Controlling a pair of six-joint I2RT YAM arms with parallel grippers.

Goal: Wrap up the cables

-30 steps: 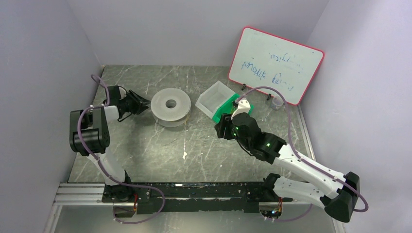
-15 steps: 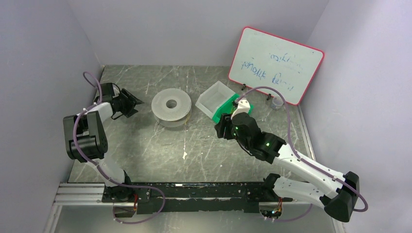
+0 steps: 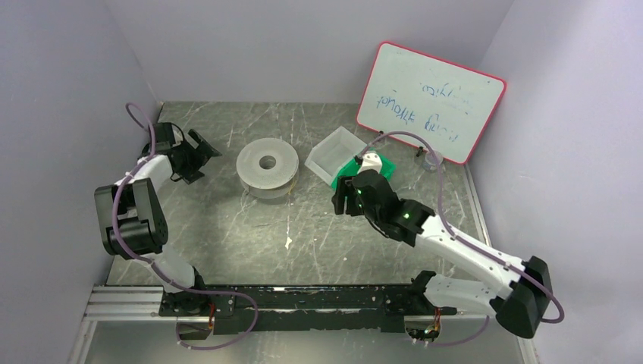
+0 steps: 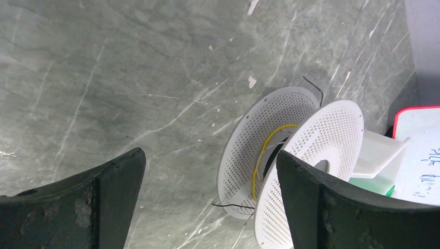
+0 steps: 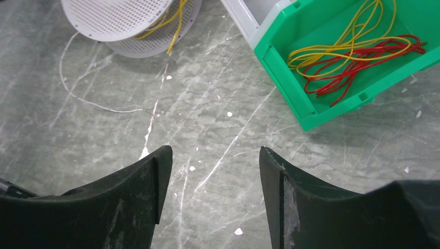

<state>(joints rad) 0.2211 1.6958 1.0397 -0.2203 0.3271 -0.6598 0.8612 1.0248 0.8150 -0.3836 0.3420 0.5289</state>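
Note:
A white perforated spool lies flat at the table's middle left. In the left wrist view a yellow cable is wound between the spool's flanges, and a black cable end sticks out below. My left gripper hangs wide open and empty to the left of the spool, apart from it. Yellow and red cables lie loose in a green bin. My right gripper is open and empty over bare table just in front of that bin.
A white bin stands beside the green bin. A red-framed whiteboard leans at the back right, with a small clear cup below it. A thin pale wire trails on the table from the spool.
My left gripper has opened wide and drawn back to the left, away from the spool. My right arm has shifted slightly and its jaws stand a little wider.

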